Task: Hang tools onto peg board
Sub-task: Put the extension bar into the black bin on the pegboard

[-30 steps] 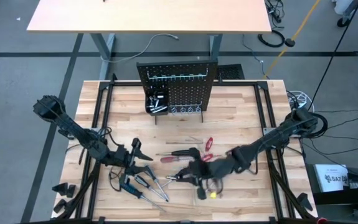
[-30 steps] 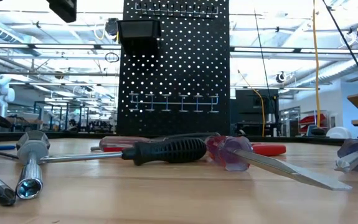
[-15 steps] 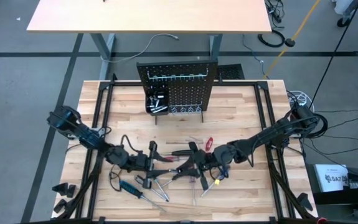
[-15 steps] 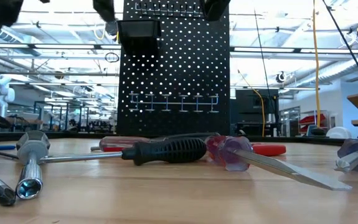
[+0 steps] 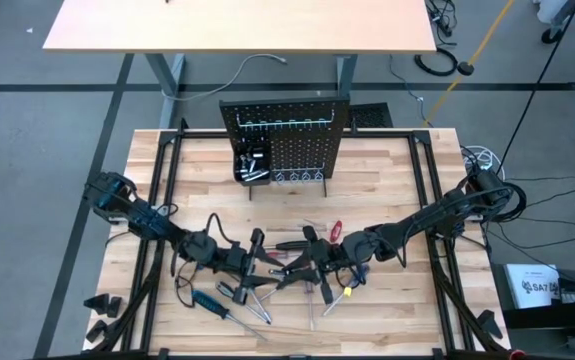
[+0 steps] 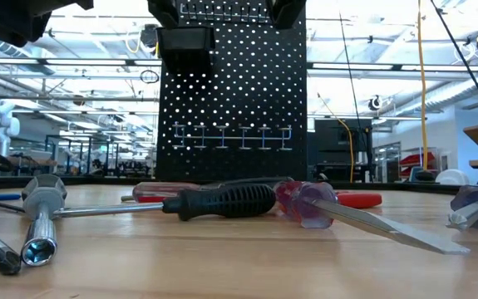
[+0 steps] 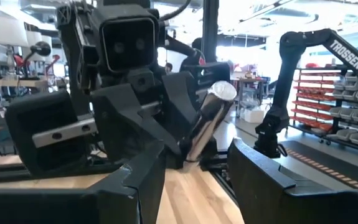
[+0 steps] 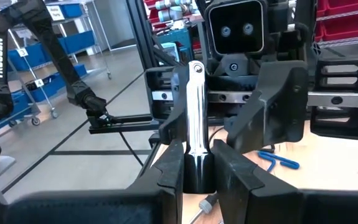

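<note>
High view: both grippers face each other mid-table over scattered tools (image 5: 237,295), peg board (image 5: 285,140) at far edge; left wrist: left gripper (image 7: 194,171) fingers apart; right wrist: right gripper (image 8: 197,168) clamped on silvery metal tool (image 8: 195,115).

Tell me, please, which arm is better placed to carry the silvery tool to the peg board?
The right: its hand is shut on the silvery tool, while the left hand faces it open, holding nothing.
</note>
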Robot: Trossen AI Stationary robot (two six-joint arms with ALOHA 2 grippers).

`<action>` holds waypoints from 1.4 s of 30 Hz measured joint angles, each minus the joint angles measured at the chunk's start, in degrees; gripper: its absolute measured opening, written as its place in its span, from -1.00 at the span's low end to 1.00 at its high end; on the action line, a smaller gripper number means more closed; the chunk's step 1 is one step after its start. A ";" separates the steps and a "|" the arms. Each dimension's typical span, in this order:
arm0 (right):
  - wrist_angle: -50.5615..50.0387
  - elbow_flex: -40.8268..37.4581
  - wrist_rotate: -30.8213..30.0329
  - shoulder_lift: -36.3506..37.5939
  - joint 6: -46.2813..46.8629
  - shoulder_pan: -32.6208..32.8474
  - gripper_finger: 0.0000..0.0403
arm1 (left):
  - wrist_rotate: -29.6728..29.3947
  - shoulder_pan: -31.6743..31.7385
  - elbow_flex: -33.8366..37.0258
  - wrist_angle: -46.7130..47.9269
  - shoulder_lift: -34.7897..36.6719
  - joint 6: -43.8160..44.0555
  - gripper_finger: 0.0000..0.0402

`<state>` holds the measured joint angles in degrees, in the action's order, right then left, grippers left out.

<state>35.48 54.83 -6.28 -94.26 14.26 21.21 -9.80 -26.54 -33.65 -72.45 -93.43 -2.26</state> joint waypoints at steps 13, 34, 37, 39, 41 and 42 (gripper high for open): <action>-0.30 0.02 -1.20 -0.02 -0.59 -1.01 -0.75 | -0.04 1.24 -0.22 -0.99 0.00 -0.08 -0.14; -1.09 0.02 -1.25 -0.07 0.58 -1.98 -0.74 | -1.18 1.39 -0.22 -1.20 0.02 -1.64 -0.81; -2.01 0.07 -1.28 -0.07 0.28 -1.99 -0.51 | -1.25 1.39 -0.22 -0.90 0.02 -1.08 -0.81; -3.77 0.07 -1.25 0.31 2.07 -2.16 -0.30 | -1.24 1.29 -0.22 -0.53 0.00 -1.07 -0.81; -6.37 0.07 -1.57 1.86 4.44 -2.31 -0.12 | -1.20 1.25 -0.22 -0.52 0.17 -1.05 -0.81; -7.95 0.07 -1.74 2.98 5.43 -2.39 -0.04 | -1.23 1.07 -0.22 -0.50 0.48 -1.05 -0.81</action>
<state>27.53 54.89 -8.02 -91.28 19.69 18.82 -11.03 -25.47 -33.87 -72.95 -92.94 -3.31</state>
